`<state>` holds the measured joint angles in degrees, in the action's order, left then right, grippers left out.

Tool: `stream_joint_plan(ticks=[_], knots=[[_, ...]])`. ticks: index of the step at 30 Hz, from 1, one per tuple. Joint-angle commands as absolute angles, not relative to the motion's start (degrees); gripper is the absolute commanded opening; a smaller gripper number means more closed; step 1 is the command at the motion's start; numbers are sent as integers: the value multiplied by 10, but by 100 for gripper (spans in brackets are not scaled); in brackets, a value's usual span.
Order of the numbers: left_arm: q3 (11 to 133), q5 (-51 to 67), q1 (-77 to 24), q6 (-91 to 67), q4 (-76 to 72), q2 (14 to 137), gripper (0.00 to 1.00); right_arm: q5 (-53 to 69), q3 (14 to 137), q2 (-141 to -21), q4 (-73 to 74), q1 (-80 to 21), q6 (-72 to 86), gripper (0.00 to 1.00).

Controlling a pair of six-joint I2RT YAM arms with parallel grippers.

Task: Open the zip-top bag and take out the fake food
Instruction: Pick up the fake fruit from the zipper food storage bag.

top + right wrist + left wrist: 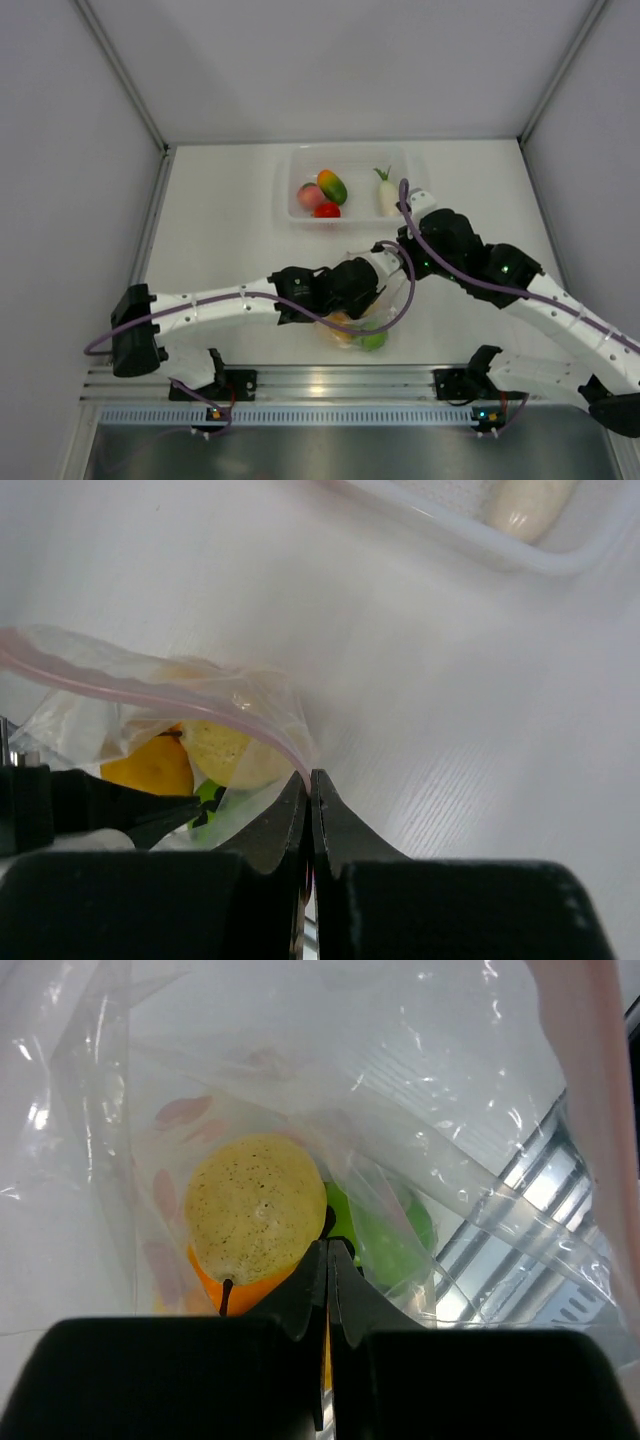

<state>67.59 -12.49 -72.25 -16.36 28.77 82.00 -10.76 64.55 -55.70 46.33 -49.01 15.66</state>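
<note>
Nearest me, just ahead of the arm bases, the clear, crinkly plastic zip-top bag [355, 325] lies on the white table [220, 230], its mouth open. My right gripper [311, 778] pinches its pink zip strip. My left gripper [328, 1250] is closed inside (on film or nothing, I cannot tell). At least 3 glossy plastic fake food pieces [255, 1210] are bagged, to be removed. 4 sit in the rigid clear tub [290, 195] beyond. Plain white walls [340, 60] enclose everything.
</note>
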Motion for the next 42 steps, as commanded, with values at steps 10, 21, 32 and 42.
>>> stream_joint_plan(ticks=[10,21,32,42], knots=[[651,-190,-742,-132,288,843,15,-129,660,-544,455,-495,157,0],[657,-229,-743,-82,295,857,46,-40,651,-533,439,-501,162,0],[662,-202,-735,-52,299,915,60,-45,660,-535,439,-529,165,0],[672,-127,-708,-46,278,947,79,-26,655,-528,436,-535,166,0]])
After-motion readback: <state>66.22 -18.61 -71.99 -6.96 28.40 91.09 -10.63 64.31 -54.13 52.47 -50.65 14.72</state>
